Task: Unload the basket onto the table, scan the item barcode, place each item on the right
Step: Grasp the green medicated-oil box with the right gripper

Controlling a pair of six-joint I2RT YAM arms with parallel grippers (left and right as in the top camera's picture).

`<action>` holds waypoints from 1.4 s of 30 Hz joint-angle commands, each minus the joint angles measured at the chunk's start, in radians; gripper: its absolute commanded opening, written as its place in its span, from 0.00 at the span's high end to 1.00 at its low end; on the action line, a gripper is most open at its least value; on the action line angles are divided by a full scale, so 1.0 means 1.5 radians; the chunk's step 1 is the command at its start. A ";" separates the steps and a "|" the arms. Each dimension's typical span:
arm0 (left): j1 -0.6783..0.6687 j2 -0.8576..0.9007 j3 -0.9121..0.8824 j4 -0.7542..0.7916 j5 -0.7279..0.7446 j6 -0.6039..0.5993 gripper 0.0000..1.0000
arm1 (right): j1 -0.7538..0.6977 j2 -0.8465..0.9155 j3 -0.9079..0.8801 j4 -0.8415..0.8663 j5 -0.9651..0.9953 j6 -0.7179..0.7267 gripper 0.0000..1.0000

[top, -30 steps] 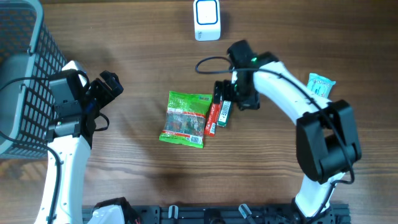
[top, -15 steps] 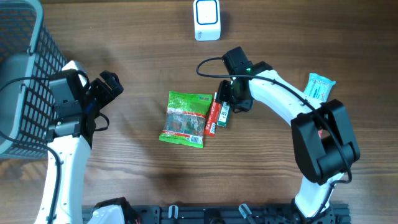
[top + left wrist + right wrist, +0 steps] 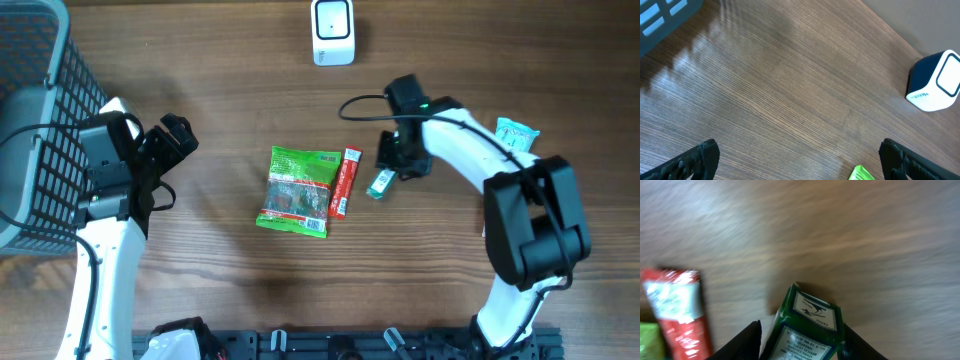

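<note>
Presently grips a small green carton (image 3: 379, 186) in the right pincer (image 3: 388, 170), clenched on its two long sides with one dark finger (image 3: 742, 342) at either flank in the wrist view, the printed white end panel turned toward that camera. Cannot tell whether lifted clear of the wooden table (image 3: 200, 260) or brushing it. Holds the carton tilted, just to the right of a red stick packet (image 3: 345, 182) and apart from it, with bare wood between. Shows, touching the red packet's left edge, a green snack bag (image 3: 298, 192) lying flat near the middle of the table. Places the white barcode scanner (image 3: 332, 32) at the far edge, well apart from the carton and up to its left. Finds a teal packet (image 3: 515, 137) at the right side, beside the right arm. Hangs the left pincer (image 3: 178, 133) well off to the left, released with its jaws spread wide — nothing between them, only wood grain below in the left wrist view. Sets a dark mesh basket (image 3: 30, 110) at the left edge, just beside the left arm.
</note>
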 commanded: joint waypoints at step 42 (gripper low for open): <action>0.002 0.003 0.005 0.002 -0.006 0.010 0.00 | 0.052 -0.008 -0.050 -0.067 0.117 0.057 0.67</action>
